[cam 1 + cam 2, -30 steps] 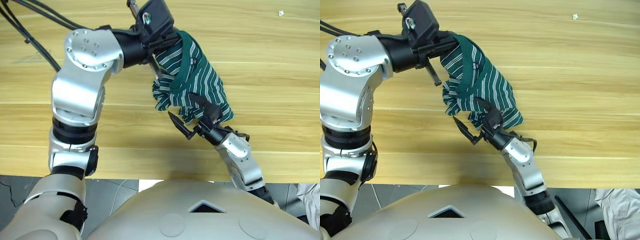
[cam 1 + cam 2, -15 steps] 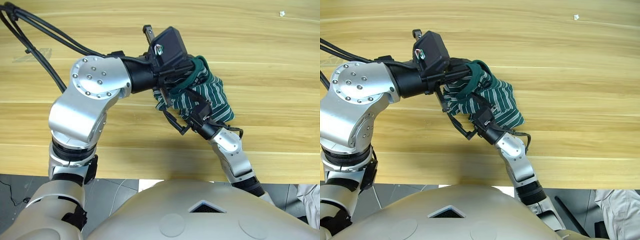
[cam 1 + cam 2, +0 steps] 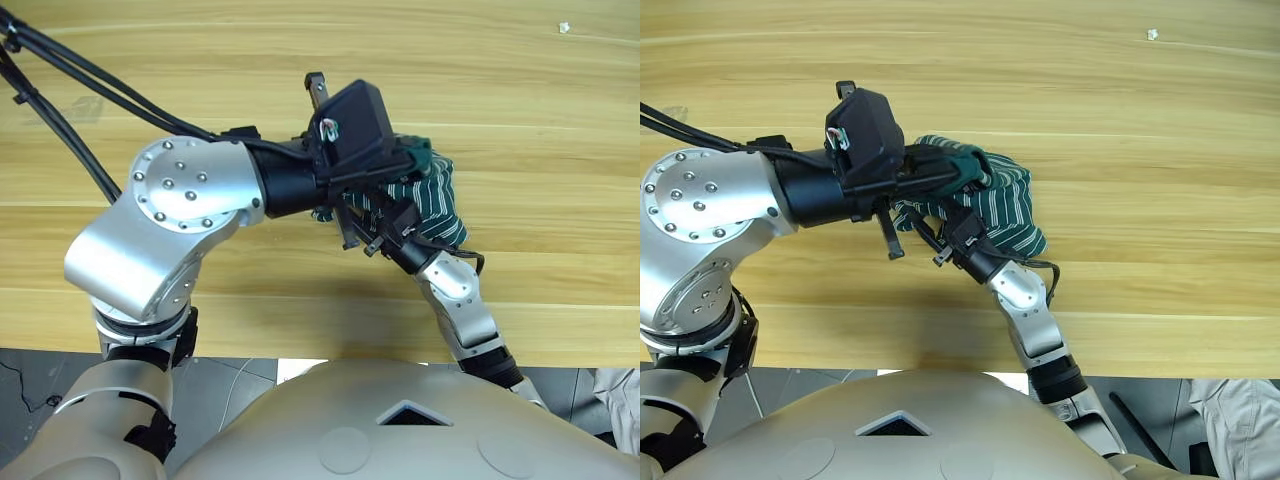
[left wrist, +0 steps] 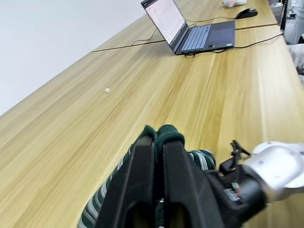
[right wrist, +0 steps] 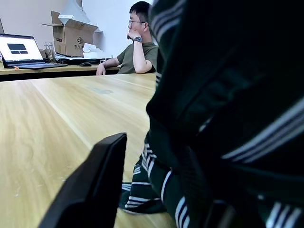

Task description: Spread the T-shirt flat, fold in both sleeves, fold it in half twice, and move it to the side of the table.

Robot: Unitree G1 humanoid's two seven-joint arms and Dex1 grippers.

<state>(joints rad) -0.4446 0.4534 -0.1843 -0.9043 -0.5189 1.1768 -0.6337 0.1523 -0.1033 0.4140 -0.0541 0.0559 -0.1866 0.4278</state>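
The left gripper (image 4: 159, 142) pinches shut on the dark collar of the green striped T-shirt (image 3: 1005, 205), bunched in a heap toward the near edge of the wooden table (image 3: 1140, 150), while the right gripper (image 3: 928, 238), fingers closing, noses against the cloth.

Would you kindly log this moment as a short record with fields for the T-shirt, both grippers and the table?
T-shirt: green striped, bunched up, not yet spread flat; lower part lies on the table
Left gripper: shut on the T-shirt's collar, holding it well above the table
Right gripper: closing, at the near edge of the T-shirt
Table: light wood; a laptop sits far down it
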